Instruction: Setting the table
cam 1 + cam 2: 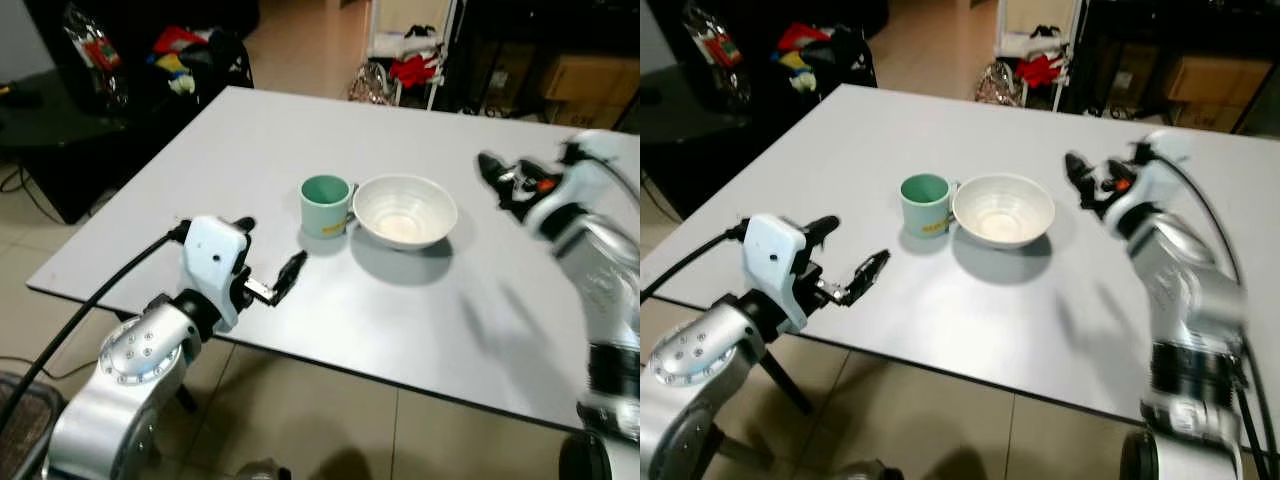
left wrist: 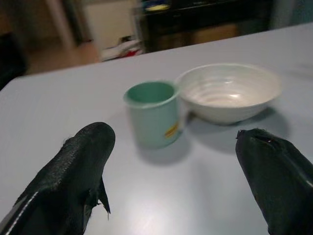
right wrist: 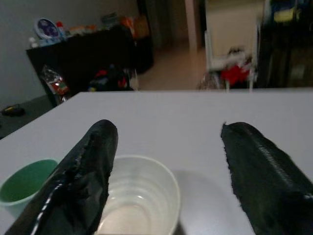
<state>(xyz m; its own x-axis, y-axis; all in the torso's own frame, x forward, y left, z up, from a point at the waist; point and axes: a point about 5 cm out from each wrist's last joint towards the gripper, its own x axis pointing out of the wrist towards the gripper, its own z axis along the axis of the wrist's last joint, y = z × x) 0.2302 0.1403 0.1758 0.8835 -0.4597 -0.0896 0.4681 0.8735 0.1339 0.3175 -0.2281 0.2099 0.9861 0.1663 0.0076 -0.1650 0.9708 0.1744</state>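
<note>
A mint-green mug (image 1: pixel 326 205) stands upright on the grey table (image 1: pixel 250 150), touching or nearly touching a white bowl (image 1: pixel 405 211) on its right. Both look empty. My left gripper (image 1: pixel 268 247) hovers well above the table's near edge, just short of the mug, open with nothing between its fingers. The left wrist view looks past the fingertips at the mug (image 2: pixel 152 113) and bowl (image 2: pixel 229 91). My right gripper (image 1: pixel 1088 178) is raised above the table to the right of the bowl, blurred, and open. In the right wrist view the bowl (image 3: pixel 139 193) lies below the spread fingers.
A black cable (image 1: pixel 90 310) trails from my left arm past the table's near left corner. A dark cabinet with clutter (image 1: pixel 120 60) stands at the far left. A rack with red cloth (image 1: pixel 410 65) and cardboard boxes (image 1: pixel 585 85) stand beyond the far edge. The floor is tiled.
</note>
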